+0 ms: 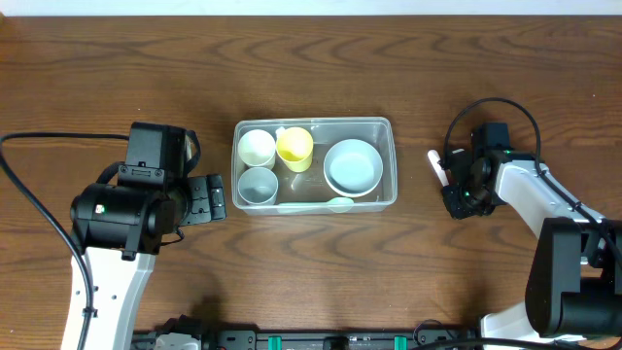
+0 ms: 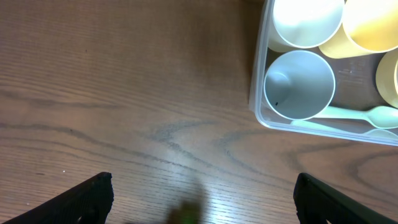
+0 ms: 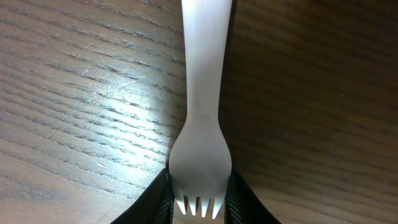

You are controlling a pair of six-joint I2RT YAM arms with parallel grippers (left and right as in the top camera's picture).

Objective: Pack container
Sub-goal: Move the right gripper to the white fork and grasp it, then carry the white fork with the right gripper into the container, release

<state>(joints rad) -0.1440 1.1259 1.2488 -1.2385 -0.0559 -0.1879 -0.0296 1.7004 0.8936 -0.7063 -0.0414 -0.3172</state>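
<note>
I work at a robot lab station: wood-grain bench (image 1: 311, 58), black cables (image 1: 68, 137), and an equipment rail (image 1: 311, 341) along its front edge.

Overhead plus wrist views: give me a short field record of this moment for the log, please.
container: clear tub, mid-table, no lid on
inside: white cup, yellow cup, pale blue cup, pale blue bowl, spoon along the near wall
outside: white fork, right of the tub
left gripper: open, empty, over the table beside the tub
right gripper: shut on the fork's tine end
</note>
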